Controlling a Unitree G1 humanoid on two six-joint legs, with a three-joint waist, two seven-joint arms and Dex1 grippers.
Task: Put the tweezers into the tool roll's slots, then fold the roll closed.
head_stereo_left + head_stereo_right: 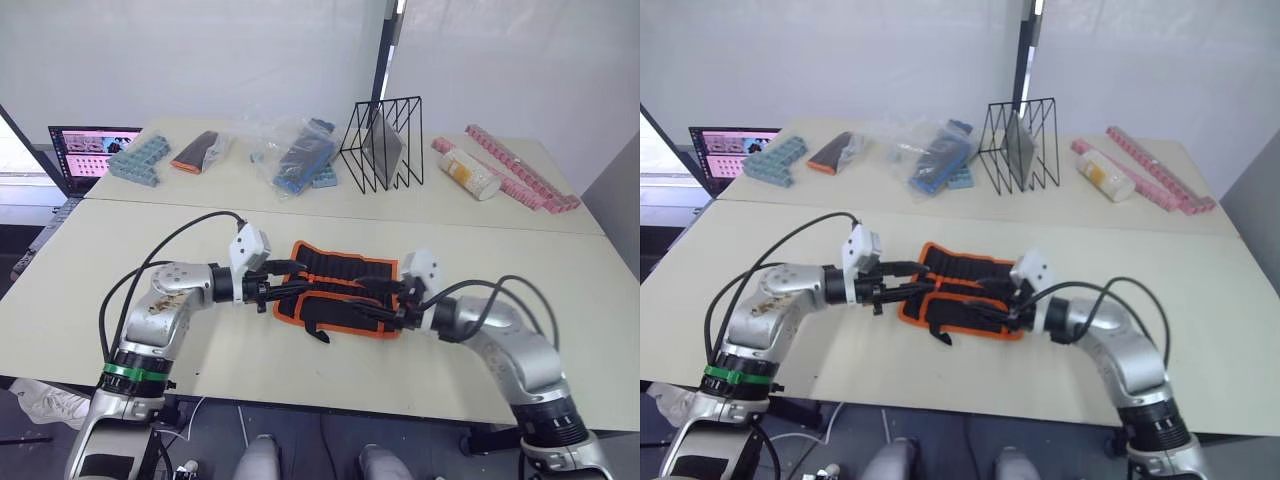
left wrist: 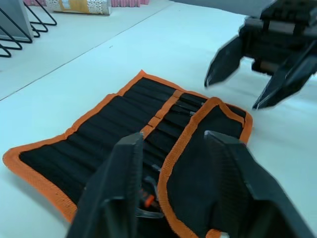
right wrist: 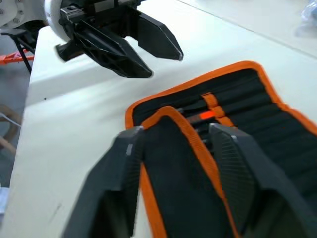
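Now the tool roll (image 1: 335, 288) lies on the tabletop (image 1: 560, 270), its near flap partly folded over. Left tool (image 2: 173, 148) and right tool (image 3: 178, 144) both hover spread at its 2 ends.

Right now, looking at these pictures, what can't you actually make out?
- Tweezers: black on the black tool roll; from the head views too small to count or tell if slotted.
- Slots under the folded flap: hidden in both wrist views.
- Roll's near corner: covered by the left gripper in its wrist view.
- Laptop screen: too small to read.
- Bagged items: blurred by the plastic.
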